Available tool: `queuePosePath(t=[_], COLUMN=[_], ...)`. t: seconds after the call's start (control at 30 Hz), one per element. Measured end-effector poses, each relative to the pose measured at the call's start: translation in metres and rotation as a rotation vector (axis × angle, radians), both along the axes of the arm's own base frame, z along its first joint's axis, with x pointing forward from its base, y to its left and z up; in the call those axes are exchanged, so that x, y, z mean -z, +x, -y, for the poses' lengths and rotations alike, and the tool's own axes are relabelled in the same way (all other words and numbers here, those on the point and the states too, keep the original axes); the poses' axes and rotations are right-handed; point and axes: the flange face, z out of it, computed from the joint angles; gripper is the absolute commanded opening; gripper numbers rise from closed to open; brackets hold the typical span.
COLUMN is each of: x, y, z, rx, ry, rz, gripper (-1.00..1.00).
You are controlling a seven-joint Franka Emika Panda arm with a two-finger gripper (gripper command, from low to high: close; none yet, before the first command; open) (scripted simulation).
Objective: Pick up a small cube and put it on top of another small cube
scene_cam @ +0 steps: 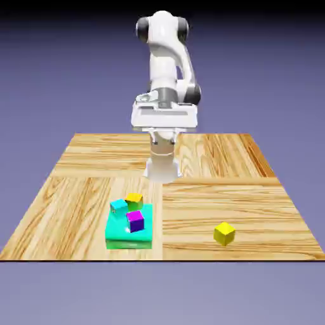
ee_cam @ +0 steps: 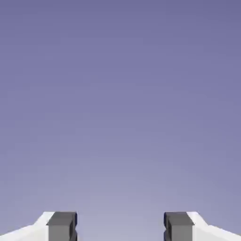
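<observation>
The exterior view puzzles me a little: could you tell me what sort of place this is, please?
Most likely a rendered simulation test scene, not a real room: a wooden table floats before a plain blue-violet backdrop, bearing only a teal block, small coloured cubes such as the yellow cube, and a white arm.

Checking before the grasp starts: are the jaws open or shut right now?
Open. In the hand view the gripper shows its two grey fingertips far apart, with only blue-violet backdrop between them and nothing held.
</observation>
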Motion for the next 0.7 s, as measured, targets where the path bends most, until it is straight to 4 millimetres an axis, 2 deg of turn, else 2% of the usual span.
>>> queuePosePath(t=[0.2,0.37,0.5,0.7], x=[0.054,0.107,0.153,0.227], y=[0.037,0.057,0.064,0.059], z=[-0.05,-0.095,-0.134,-0.19], rx=[-0.135,-0.252,-0.35,-0.495], ry=[-0.072,-0.128,-0.17,-0.226], rz=[-0.204,-0.369,-0.5,-0.69], gripper=[0.0,0.0,0.0,0.0])
